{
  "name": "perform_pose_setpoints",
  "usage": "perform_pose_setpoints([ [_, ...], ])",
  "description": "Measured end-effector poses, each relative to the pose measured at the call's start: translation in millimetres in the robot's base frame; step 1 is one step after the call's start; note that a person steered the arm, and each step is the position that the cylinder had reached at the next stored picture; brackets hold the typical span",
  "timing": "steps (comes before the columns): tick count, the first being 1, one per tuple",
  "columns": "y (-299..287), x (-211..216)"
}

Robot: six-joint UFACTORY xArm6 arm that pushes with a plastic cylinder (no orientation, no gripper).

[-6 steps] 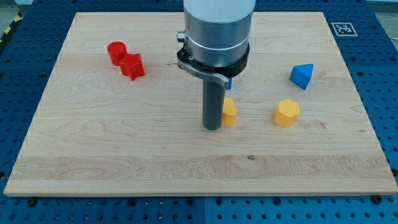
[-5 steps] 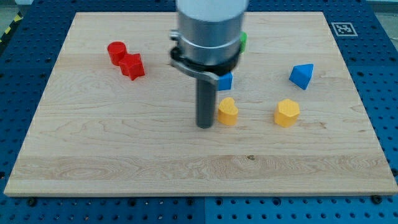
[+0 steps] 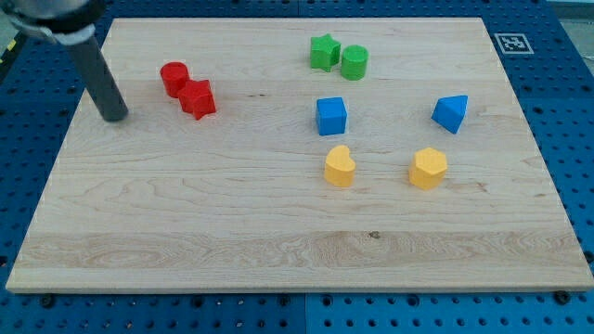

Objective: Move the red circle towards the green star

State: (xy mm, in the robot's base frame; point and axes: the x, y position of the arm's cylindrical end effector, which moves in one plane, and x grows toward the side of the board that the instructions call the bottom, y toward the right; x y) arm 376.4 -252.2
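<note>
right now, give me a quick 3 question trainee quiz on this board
1. True or false: my tip touches the red circle.
2. Which block sits directly beside the green star? A) blue cube B) green cylinder C) yellow hexagon
3. On which side of the red circle is my tip?

Key
1. False; it stands apart.
2. B, the green cylinder.
3. The view's left, slightly lower.
</note>
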Motion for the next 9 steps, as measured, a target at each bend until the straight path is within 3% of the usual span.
perform_pose_setpoints([
  [1, 25, -54],
  [2, 55, -57],
  [4, 85, -54],
  [7, 15, -36],
  [9, 43, -18],
])
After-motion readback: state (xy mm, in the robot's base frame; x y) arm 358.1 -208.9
